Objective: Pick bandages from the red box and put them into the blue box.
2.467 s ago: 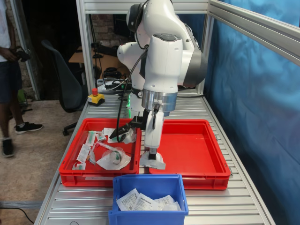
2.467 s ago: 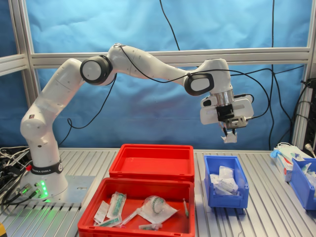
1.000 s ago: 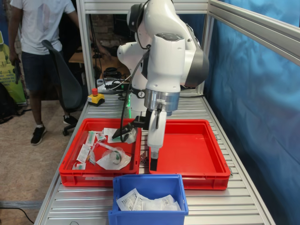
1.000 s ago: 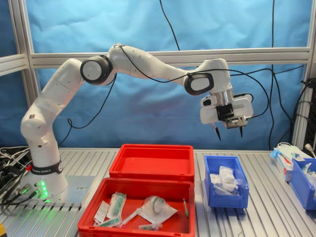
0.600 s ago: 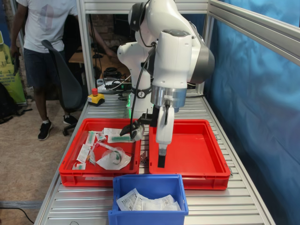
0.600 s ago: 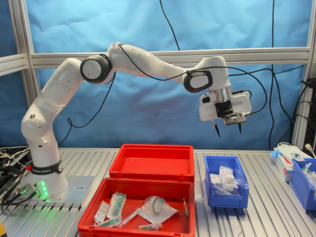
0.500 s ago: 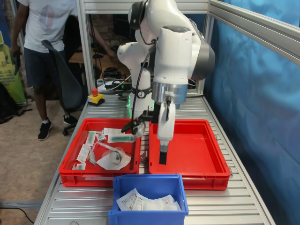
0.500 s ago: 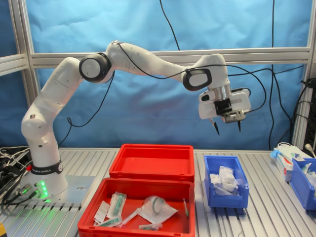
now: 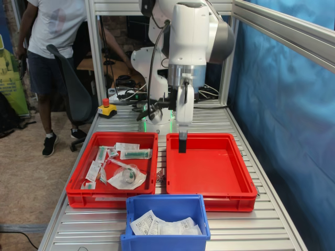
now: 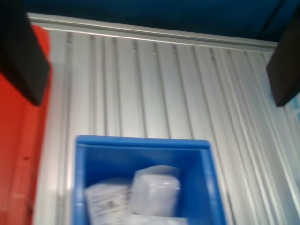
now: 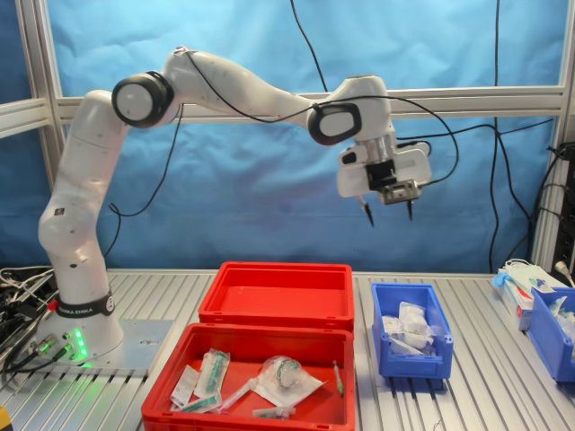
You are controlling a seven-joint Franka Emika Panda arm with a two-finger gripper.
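Note:
My gripper [image 11: 388, 213] is open and empty, high in the air over the gap between the red box [image 11: 277, 293] and the blue box [image 11: 410, 352]. In the first exterior view the gripper [image 9: 182, 146] hangs above the far rim of the bare red box [image 9: 209, 170]. The blue box [image 9: 166, 206] holds several white bandages [image 9: 163, 226], which also show in the second exterior view [image 11: 402, 325]. The wrist view looks down between my black fingers [image 10: 24, 61] at the blue box [image 10: 140, 142], bandages [image 10: 154, 190] and the red box's edge [image 10: 14, 154].
The twin red tray [image 9: 78, 183] holds syringe packets and a clear mask [image 9: 124, 178]. A red stop button [image 9: 106, 102] sits behind it. A person [image 9: 47, 47] and chair [image 9: 73, 94] stand off the table. Another blue bin [image 11: 552, 334] is at the second exterior view's right.
The gripper, earlier shut on a bandage packet above the blue box, opened and let it go. It has since risen and swung back toward the red box.

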